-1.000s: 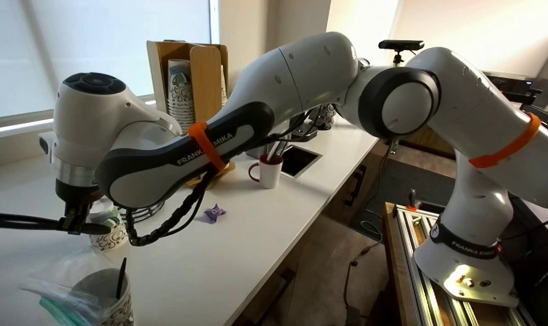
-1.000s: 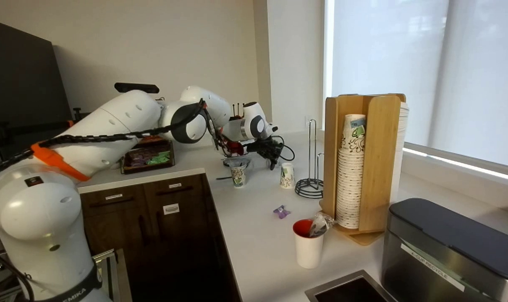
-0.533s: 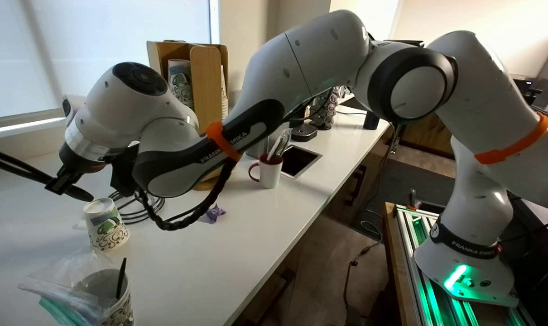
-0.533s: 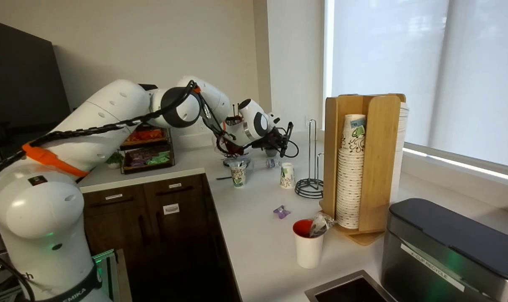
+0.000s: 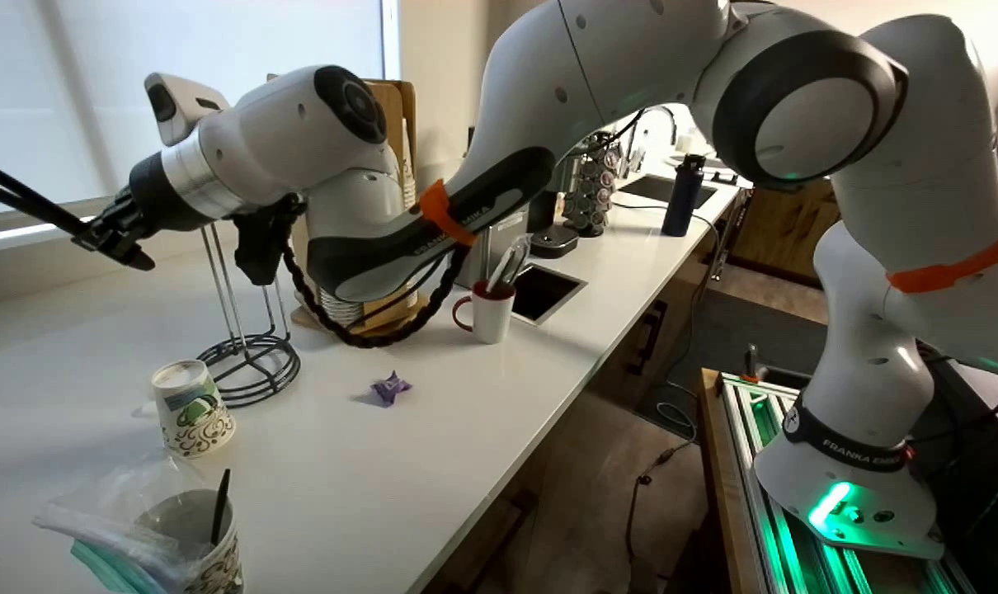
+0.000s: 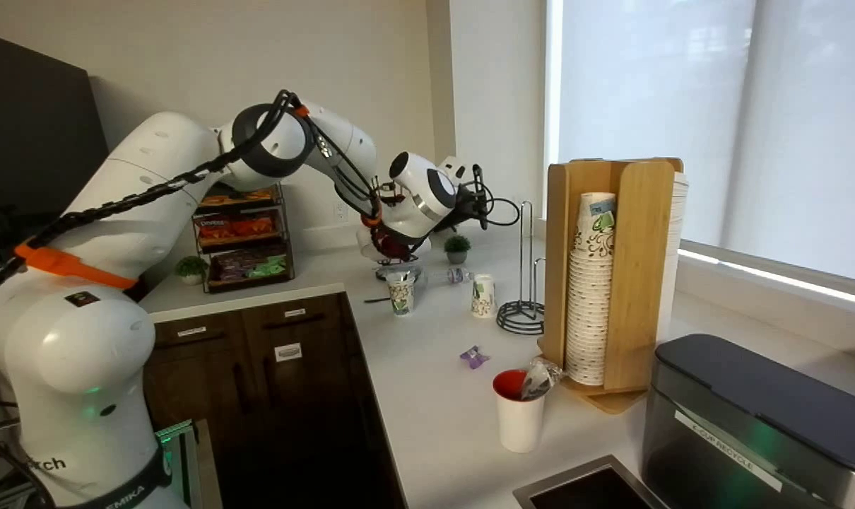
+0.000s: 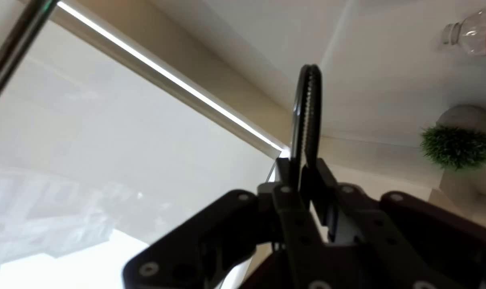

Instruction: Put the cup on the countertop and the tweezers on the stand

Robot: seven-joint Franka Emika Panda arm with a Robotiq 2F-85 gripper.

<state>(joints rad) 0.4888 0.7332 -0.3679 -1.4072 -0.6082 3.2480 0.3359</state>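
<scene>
Pinched narrow, the Robotiq gripper [image 5: 96, 235] holds the black tweezers [image 5: 22, 198] high over the white countertop [image 5: 367, 495]. In an exterior view their long arms run from the gripper out of sight, and a short rounded end juts from its other side; the wrist view alone shows the toothed seam between the two arms.

Below the gripper, the task's paper cup [image 5: 195, 412] stands upside down on the countertop in both exterior views. Just beside that cup, with its base likewise lower than the gripper, is the black wire stand [image 6: 520, 317].

The wrist view brings out, past the gripper, a clear plastic bottle [image 7: 474, 36] with a red-and-blue label, near a potted plant [image 7: 455, 146]. An exterior view adds a snack rack [image 6: 251, 285] with a second plant [image 6: 191, 267] beside it, both well apart from the gripper; a dark blue flask [image 5: 683, 198], also far from the gripper, shows in an exterior view alone.

Counted around the gripper: one stand, one white mug [image 5: 492, 320], one crumpled purple scrap [image 6: 474, 357], one wooden cup dispenser [image 6: 636, 283], and two loose paper cups, the upturned one and an upright paper cup [image 5: 217, 569] holding a dark stick [image 5: 220, 507].
</scene>
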